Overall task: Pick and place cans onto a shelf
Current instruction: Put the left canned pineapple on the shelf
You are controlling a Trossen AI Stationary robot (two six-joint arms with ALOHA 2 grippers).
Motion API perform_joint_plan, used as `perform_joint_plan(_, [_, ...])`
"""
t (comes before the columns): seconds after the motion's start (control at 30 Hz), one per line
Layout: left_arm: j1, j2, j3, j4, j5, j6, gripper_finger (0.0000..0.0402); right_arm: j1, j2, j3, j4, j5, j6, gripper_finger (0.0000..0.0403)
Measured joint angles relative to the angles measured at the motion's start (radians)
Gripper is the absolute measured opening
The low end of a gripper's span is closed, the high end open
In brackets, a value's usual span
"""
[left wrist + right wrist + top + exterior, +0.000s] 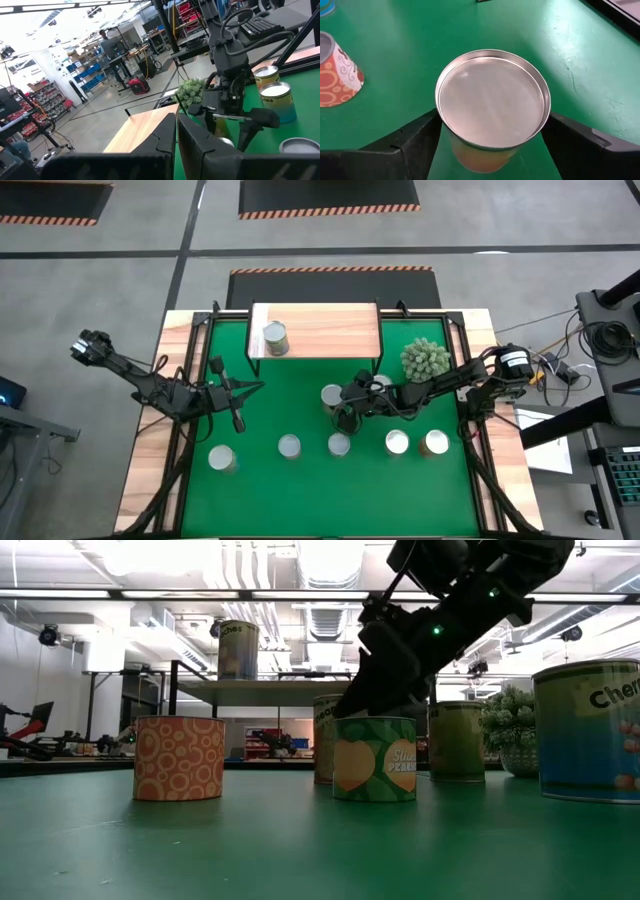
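Two gripper states: right gripper (492, 132) jaws spread wide, straddling silver-topped green-labelled can (492, 107) on green mat (300, 410); left gripper (236, 390) jaws clenched empty beside light-wood shelf (320, 330).

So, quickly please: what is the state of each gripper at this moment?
Left gripper: shut, holding nothing, waiting over the mat.
Right gripper: open, fingers on both sides of a can, not yet gripping it.

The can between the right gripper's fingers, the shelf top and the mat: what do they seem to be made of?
The can: probably metal, its round top shiny and silver with a raised rim, and a printed label around it. The shelf top: light wood, showing plank grain, matte. The mat: green, dull, faintly scuffed; possibly rubber or felt, I cannot tell which.
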Motion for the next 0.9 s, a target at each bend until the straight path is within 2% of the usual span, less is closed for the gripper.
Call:
perform_joint_plan(0.2, [0.0, 0.0, 0.0, 0.0, 0.0, 0.0, 0.0, 0.0, 0.0, 0.0, 0.0, -0.004, -0.009, 0.0262])
perform_joint_plan(0.47, [0.0, 0.0, 0.0, 0.0, 0.0, 0.0, 0.0, 0.0, -0.008, 0.0, 0.006, -0.011, -0.021, 0.029])
perform_joint_plan(0.57, [0.0, 0.0, 0.0, 0.0, 0.0, 0.0, 0.0, 0.0, -0.029, 0.015, -0.007, -0.054, -0.02, 0.0289])
perform_joint_plan(0.7, [0.0, 0.0, 0.0, 0.0, 0.001, 0.0, 0.0, 0.0, -0.075, 0.076, -0.112, -0.127, -0.017, 0.0283])
perform_joint_plan(0.9, [0.0, 0.0, 0.0, 0.002, 0.002, 0.0, 0.0, -0.004, -0.157, 0.229, -0.347, -0.137, -0.046, 0.0284])
